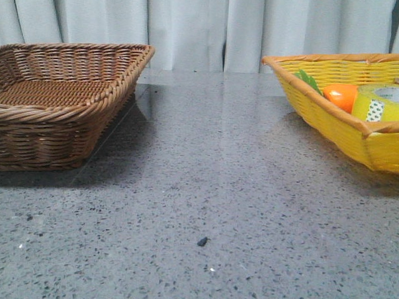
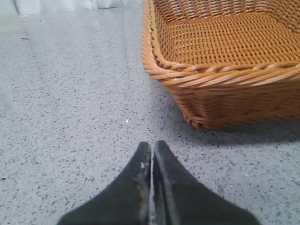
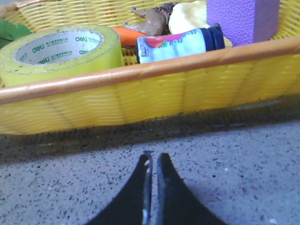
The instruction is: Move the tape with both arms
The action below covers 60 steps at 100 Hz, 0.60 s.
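The tape (image 1: pixel 387 103), a wide yellow roll with a white core printed "deli", lies flat in the yellow basket (image 1: pixel 333 122) at the right. It also shows in the right wrist view (image 3: pixel 61 51), behind the basket's near rim (image 3: pixel 140 72). An orange carrot (image 1: pixel 341 96) lies beside it. My right gripper (image 3: pixel 153 156) is shut and empty, low over the table just outside that rim. My left gripper (image 2: pixel 152 144) is shut and empty over the table, close to the corner of the brown wicker basket (image 2: pixel 225 75). Neither gripper shows in the front view.
The brown basket (image 1: pixel 56 97) stands at the left and holds nothing visible. The yellow basket also holds a small bottle (image 3: pixel 178 43), a purple block (image 3: pixel 241 18), a pale yellow item (image 3: pixel 187 16) and a brown piece (image 3: pixel 150 21). Grey speckled table (image 1: pixel 204 189) lies between the baskets; curtains hang behind.
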Each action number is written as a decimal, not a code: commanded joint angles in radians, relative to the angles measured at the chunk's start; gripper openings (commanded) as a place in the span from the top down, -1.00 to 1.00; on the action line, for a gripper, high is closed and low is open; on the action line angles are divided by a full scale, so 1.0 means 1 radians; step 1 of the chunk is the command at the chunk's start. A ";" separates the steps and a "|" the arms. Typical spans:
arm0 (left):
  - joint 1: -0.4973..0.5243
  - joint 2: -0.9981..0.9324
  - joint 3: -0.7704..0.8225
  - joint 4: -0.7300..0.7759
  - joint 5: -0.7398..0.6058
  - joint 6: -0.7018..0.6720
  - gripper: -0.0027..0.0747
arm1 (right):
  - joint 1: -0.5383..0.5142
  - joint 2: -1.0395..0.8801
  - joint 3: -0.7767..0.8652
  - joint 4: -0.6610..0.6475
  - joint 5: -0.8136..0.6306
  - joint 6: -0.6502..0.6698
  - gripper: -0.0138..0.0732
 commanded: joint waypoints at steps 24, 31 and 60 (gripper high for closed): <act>0.002 -0.029 0.010 0.012 -0.075 -0.004 0.99 | -0.004 -0.020 0.020 -0.002 -0.016 -0.003 0.85; 0.002 -0.029 0.010 0.012 -0.075 -0.004 0.99 | -0.004 -0.020 0.020 -0.002 -0.016 -0.003 0.85; 0.002 -0.029 0.010 0.012 -0.093 -0.004 0.99 | -0.004 -0.020 0.020 -0.002 -0.016 -0.003 0.85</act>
